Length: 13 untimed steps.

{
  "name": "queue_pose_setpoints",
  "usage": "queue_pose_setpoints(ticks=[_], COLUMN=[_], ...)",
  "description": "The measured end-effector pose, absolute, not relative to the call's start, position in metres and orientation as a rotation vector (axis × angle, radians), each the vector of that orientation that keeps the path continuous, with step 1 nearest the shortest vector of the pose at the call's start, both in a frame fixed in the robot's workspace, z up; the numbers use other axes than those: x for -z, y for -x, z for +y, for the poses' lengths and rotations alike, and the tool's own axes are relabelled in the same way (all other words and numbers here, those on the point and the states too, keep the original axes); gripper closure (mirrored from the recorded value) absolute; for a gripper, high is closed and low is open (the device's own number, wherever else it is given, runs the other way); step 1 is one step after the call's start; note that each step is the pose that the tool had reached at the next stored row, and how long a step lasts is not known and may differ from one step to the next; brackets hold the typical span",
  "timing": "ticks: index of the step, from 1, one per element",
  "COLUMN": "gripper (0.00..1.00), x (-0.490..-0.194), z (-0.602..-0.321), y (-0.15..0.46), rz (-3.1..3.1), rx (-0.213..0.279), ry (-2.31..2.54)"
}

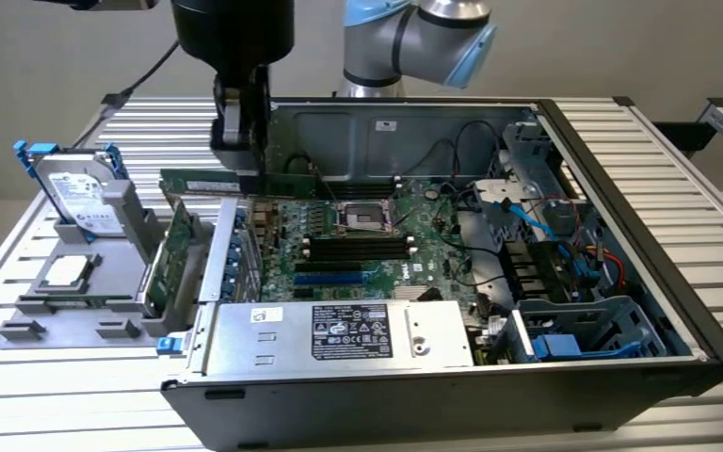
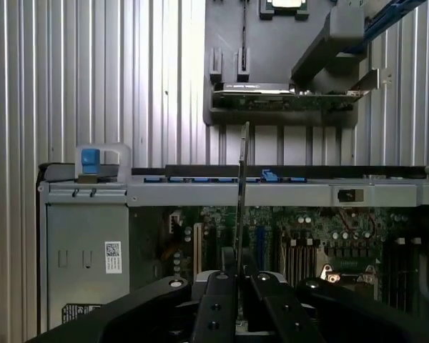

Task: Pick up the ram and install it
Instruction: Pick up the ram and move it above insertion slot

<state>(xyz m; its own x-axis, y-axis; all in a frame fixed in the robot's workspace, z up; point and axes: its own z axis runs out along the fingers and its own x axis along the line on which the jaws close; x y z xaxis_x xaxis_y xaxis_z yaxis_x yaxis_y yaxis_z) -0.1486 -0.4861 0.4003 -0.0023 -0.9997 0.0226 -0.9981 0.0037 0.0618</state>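
So the gripper (image 2: 237,277) is pinched narrow on the ram (image 2: 242,187), fingers (image 2: 216,300) clamping the stick near its middle, with the board standing on edge and sticking out on both sides of them. It hangs in the air above the case (image 1: 462,419), over the wall on the exterior view's left, well clear of the motherboard (image 1: 336,268) and its black slots (image 1: 359,248). Past that wall sits the gray tray (image 1: 67,306) with a card (image 1: 173,259) and a hard drive (image 1: 79,193).

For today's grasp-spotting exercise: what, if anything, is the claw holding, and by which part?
The claw holds the ram, pinching its flat faces at the upper long edge. The stick lies level across the side wall of the open computer case.
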Motion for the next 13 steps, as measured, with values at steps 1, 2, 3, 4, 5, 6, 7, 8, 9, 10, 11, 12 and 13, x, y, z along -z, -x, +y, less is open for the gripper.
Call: queue_pose_setpoints(ticks=[1, 2, 3, 4, 5, 6, 7, 8, 9, 10, 11, 12, 13], gripper=[0.86, 0.86, 0.86, 0.86, 0.86, 0.86, 0.86, 0.86, 0.86, 0.86, 0.86, 0.86, 0.86], x=[-0.4, -0.4, -0.4, -0.4, -0.4, -0.4, -0.4, -0.4, -0.4, -0.399, -0.399, -0.399, -0.398], z=[-0.485, -0.483, -0.482, -0.481, -0.479, -0.478, -0.476, -0.474, -0.472, -0.47, -0.468, -0.466, -0.464], y=[0.145, 0.142, 0.139, 0.136, 0.134, 0.131, 0.129, 0.127, 0.125, 0.124, 0.123, 0.122, 0.121], rz=[-2.182, -2.182, -2.182, -2.182, -2.182, -2.183, -2.183, -2.184, -2.185, -2.188, -2.19, -2.192, -2.195], rx=[0.043, 0.043, 0.043, 0.043, 0.043, 0.043, 0.042, 0.04, 0.037, 0.032, 0.027, 0.022, 0.017], ry=[-2.176, -2.176, -2.176, -2.176, -2.176, -2.176, -2.176, -2.177, -2.179, -2.181, -2.183, -2.185, -2.188])
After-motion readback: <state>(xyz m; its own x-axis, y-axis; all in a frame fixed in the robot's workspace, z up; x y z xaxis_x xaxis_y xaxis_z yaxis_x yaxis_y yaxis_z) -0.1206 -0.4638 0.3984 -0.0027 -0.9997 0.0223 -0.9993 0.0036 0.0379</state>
